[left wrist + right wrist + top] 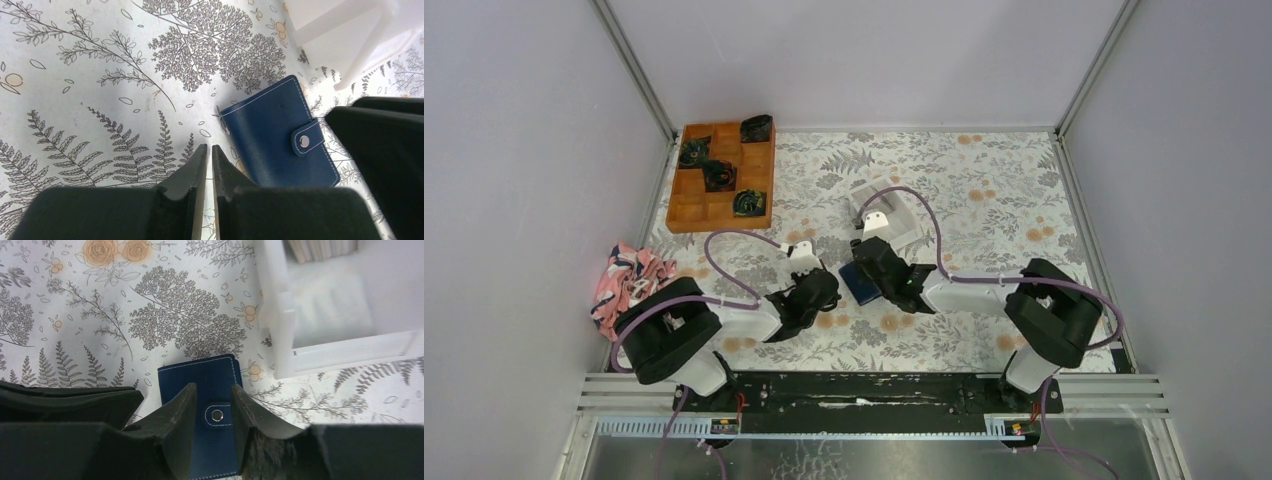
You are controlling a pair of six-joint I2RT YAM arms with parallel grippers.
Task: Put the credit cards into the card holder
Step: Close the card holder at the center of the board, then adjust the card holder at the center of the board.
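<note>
The card holder (274, 136) is a closed navy wallet with a snap tab (307, 140), lying flat on the floral tabletop; it also shows in the top view (854, 287). My right gripper (212, 388) is open, and its fingers stand over the wallet on either side of the snap (217, 415). My left gripper (209, 150) is shut and empty, just left of the wallet's near corner. Pale credit cards (321, 247) stand as a stack in the white box (280, 325), just beyond the wallet.
An orange wooden compartment tray (692, 205) with dark bundles sits at the back left. A pink patterned cloth (627, 281) lies at the left edge. The white box (902, 212) stands mid-table behind the right gripper (870, 279). Metal frame rails border the table.
</note>
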